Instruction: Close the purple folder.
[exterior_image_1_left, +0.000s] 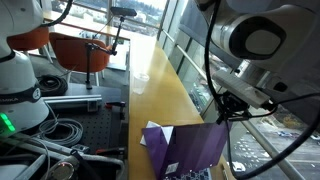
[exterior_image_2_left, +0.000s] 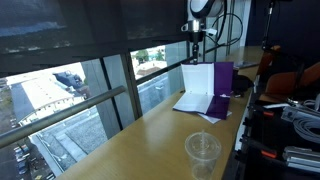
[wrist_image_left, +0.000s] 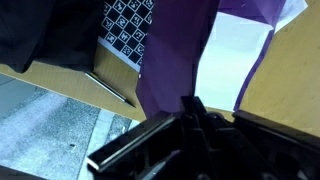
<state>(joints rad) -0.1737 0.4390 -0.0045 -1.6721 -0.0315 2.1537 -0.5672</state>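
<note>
The purple folder (exterior_image_1_left: 192, 150) lies open at the near end of the yellow tabletop (exterior_image_1_left: 160, 85). One purple cover stands raised almost upright, with white sheets against it (exterior_image_2_left: 197, 80). In the wrist view the purple cover (wrist_image_left: 175, 50) and a white sheet (wrist_image_left: 235, 50) fill the middle. My gripper (wrist_image_left: 195, 108) sits right at the raised cover's top edge, and its dark fingers look pressed together. It also shows in both exterior views (exterior_image_1_left: 224, 108) (exterior_image_2_left: 195, 42), just above the raised cover. Whether the fingers pinch the cover is hidden.
A clear plastic cup (exterior_image_2_left: 203, 152) stands on the tabletop away from the folder. A checkerboard card (wrist_image_left: 130, 25) lies beyond the folder. Windows (exterior_image_2_left: 80, 90) run along one long edge of the table. Cables and gear (exterior_image_1_left: 50, 135) lie along the other.
</note>
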